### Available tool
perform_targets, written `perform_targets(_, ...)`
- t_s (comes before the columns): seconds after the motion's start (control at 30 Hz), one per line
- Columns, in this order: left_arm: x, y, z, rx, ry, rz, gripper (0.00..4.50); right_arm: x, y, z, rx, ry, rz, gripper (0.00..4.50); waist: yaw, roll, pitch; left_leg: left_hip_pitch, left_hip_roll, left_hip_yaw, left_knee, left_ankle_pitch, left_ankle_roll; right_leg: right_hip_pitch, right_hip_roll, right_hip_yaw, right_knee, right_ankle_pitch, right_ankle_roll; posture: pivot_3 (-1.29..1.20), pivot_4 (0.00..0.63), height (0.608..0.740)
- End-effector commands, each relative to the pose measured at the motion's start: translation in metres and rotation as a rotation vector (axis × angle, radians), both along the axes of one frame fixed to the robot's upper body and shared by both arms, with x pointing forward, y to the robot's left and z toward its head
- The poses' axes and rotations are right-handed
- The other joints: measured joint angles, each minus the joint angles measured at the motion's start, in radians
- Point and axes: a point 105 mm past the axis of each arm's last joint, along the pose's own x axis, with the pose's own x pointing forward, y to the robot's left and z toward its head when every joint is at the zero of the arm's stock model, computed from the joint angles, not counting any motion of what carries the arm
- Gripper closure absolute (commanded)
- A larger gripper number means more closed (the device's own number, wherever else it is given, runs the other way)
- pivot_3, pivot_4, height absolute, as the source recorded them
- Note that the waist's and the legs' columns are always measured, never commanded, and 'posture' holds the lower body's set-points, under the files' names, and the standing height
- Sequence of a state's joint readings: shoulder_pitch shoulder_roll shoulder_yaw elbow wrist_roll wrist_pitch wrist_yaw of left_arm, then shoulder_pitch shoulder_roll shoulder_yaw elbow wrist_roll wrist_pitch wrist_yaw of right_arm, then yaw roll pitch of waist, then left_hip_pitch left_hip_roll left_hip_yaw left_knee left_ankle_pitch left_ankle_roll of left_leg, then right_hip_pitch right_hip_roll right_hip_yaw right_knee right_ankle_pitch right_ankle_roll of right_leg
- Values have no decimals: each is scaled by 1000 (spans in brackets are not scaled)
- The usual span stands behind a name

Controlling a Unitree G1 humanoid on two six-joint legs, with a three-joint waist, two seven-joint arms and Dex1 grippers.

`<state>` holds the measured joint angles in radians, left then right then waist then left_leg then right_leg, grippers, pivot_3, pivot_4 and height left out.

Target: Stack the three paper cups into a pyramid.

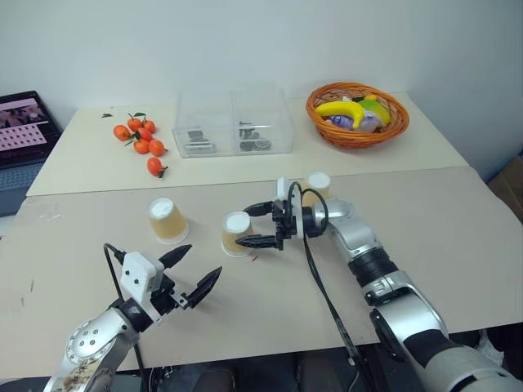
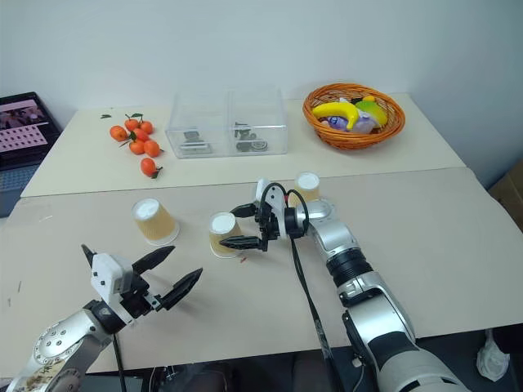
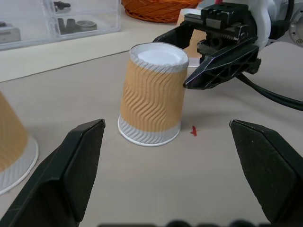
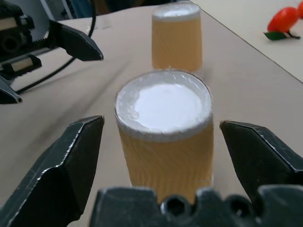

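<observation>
Paper cups (image 3: 152, 94) — tan, wavy-ribbed, white-rimmed; basket (image 1: 357, 115) orange, fruit perhaps yellow.

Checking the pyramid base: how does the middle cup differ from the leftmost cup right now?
The middle cup stands between the open fingers of the right hand; the leftmost cup stands alone with no hand around it. The middle cup has a small red mark on the table beside it; the leftmost does not. Both stand upside down, white base up, apart from each other.
</observation>
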<state>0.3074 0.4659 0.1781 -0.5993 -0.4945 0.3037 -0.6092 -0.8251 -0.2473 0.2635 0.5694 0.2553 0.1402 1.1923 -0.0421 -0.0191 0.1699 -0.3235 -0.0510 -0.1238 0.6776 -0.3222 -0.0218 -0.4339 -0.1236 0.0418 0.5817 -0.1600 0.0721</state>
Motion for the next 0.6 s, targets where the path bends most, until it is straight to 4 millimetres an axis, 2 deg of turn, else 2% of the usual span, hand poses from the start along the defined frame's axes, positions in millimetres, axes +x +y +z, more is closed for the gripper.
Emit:
perform_targets(0.03, 1, -3, 6, 10, -28, -36, 0, -2, -12, 18, 77, 23, -7, 24, -2, 0, 0, 0, 0, 0, 0, 0, 0, -1, 0, 0, 1, 0, 0, 0, 150, 738)
perform_targets(0.2, 2, -10, 7, 18, -24, -96, 0, -14, -40, 29, 116, 126, -2, 24, 0, 0, 0, -5, 0, 0, 1, 1, -1, -6, 0, 0, 5, 0, 0, 0, 150, 738)
perform_targets(0.3, 1, -14, 9, 28, -22, -141, 0, -19, -59, 32, 111, 128, -39, 24, 0, 0, 0, -6, 0, 0, 1, 1, -1, -6, 0, 0, 5, 0, 0, 0, 150, 738)
perform_targets(0.47, -1, -21, 22, 39, -36, -224, 0, -1, -98, 39, 61, -7, -258, 24, 0, 0, 0, -6, 0, 1, 2, 1, -1, -6, 0, 0, 6, 0, 0, 0, 150, 738)
perform_targets(0.6, 8, -25, 32, 42, -59, -251, 0, 17, -131, 37, -26, -129, -428, 24, 1, 0, 0, -6, 0, 1, 2, 1, -1, -6, 0, 0, 6, 0, 0, 0, 150, 738)
